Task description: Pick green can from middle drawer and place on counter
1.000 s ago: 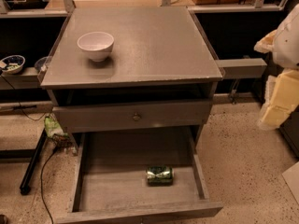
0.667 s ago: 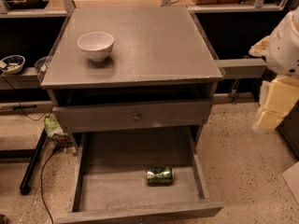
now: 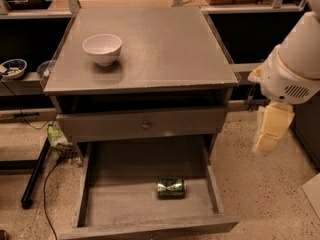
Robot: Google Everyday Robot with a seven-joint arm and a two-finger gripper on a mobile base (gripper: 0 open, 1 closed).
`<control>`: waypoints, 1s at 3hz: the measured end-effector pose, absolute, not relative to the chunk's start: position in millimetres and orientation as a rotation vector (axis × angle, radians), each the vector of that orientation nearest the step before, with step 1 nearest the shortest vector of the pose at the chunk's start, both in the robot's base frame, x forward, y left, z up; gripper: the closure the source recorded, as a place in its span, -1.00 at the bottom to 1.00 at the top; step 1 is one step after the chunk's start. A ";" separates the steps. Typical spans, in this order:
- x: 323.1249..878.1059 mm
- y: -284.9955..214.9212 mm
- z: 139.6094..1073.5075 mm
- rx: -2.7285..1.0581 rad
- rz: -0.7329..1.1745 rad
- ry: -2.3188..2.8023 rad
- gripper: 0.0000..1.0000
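The green can (image 3: 171,187) lies on its side on the plank bottom of the open middle drawer (image 3: 125,206), right of centre and towards the front. The counter (image 3: 165,44) is the grey cabinet's flat top above it. My gripper (image 3: 268,140) hangs pointing down from the white arm (image 3: 295,66) at the right of the view. It is beside the cabinet's right side, above the floor, well to the right of the can and higher than it, and it holds nothing.
A white bowl (image 3: 102,48) stands on the counter's left side. A shut drawer front with a round knob (image 3: 145,125) sits above the open drawer. A side shelf at left holds a small bowl (image 3: 12,68). Cables and a black bar (image 3: 34,176) lie on the floor at left.
My arm and gripper have moved left and down, closer to the cabinet's right side. The can, drawer and bowl have not moved.
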State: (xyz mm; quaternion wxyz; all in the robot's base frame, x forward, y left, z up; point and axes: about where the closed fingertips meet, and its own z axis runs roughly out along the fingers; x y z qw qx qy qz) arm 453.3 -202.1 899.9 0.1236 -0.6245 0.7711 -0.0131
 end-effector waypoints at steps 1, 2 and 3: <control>464.6 -202.2 869.5 -1.865 -0.011 2.267 -1.00; 472.9 -203.1 843.3 -1.913 0.003 2.293 -1.00; 472.9 -203.1 843.3 -1.913 0.003 2.293 -1.00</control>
